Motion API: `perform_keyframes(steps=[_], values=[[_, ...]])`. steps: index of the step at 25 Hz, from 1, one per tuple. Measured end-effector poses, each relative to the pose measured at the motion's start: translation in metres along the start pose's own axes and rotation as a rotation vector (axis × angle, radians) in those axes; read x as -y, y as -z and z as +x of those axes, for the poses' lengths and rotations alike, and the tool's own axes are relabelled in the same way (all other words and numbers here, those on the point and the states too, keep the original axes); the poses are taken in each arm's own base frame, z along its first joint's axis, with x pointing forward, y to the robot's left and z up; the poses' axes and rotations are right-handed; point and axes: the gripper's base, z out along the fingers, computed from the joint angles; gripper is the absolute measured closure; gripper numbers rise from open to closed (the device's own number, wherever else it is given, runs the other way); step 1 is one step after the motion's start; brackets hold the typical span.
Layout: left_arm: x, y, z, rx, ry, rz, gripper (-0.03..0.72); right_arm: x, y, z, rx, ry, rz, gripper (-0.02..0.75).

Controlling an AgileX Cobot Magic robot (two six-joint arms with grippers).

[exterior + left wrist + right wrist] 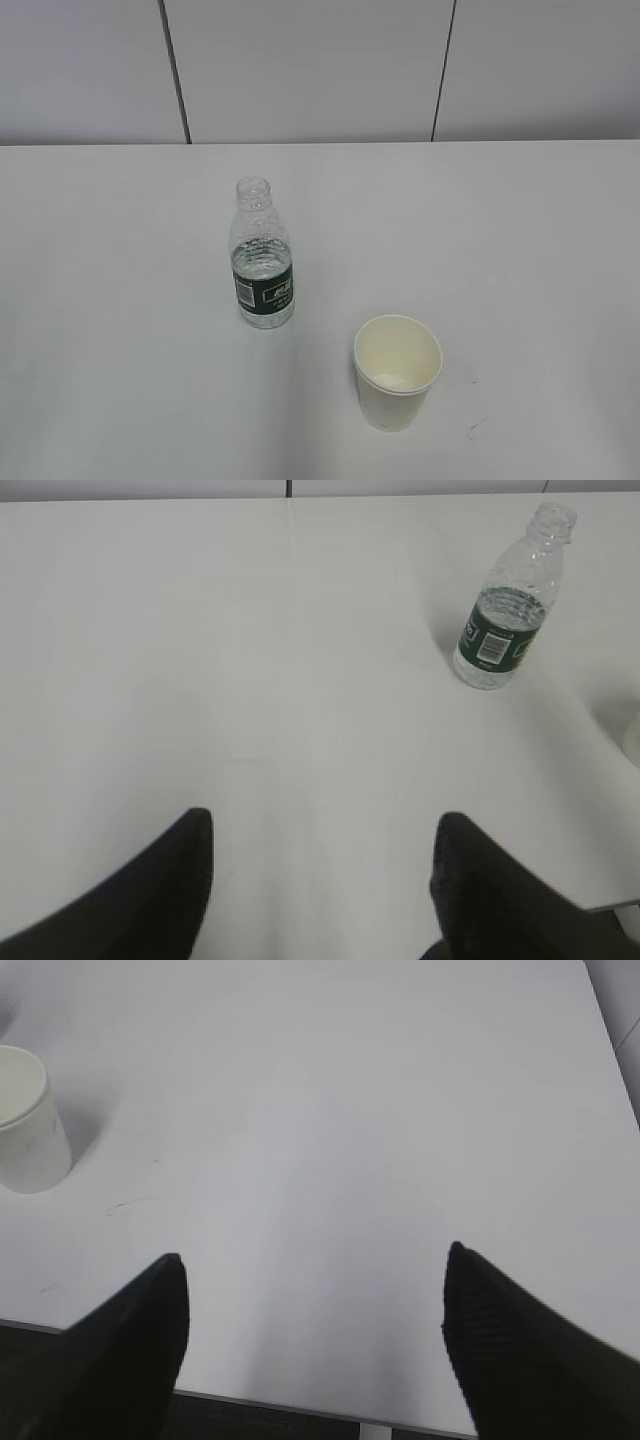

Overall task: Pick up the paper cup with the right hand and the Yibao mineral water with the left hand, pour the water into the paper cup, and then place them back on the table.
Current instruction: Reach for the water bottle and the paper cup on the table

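The Yibao mineral water [263, 256], a clear ribbed bottle with a dark green label and no cap, stands upright on the white table [120, 300]. The cream paper cup [397, 371] stands upright to its right and nearer the front. Neither arm shows in the exterior view. In the left wrist view my left gripper [325, 825] is open and empty, with the bottle [505, 605] far off at the upper right. In the right wrist view my right gripper [315, 1260] is open and empty over the table's front edge, with the cup [28, 1120] at the far left.
A grey panelled wall [320, 70] runs behind the table's far edge. The table's front edge [260, 1400] shows under my right gripper, and its right edge [610, 1040] at the upper right. A few small dark marks [472, 425] lie right of the cup.
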Motion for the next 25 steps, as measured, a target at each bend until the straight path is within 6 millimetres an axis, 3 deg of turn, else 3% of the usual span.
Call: perform_keyframes(steps=[11,19,25], values=[[0.002,0.001,-0.002,0.017,0.011,0.023,0.252,0.001,0.004,-0.008,0.078,-0.001,0.013,0.151],[0.0,0.008,-0.038,0.418,-0.041,-0.007,0.252,0.002,0.003,-0.031,0.357,-0.032,0.023,0.15],[-0.003,-0.018,-0.049,0.476,-0.02,-0.009,0.252,0.001,-0.014,-0.039,0.428,-0.018,0.004,0.151]])
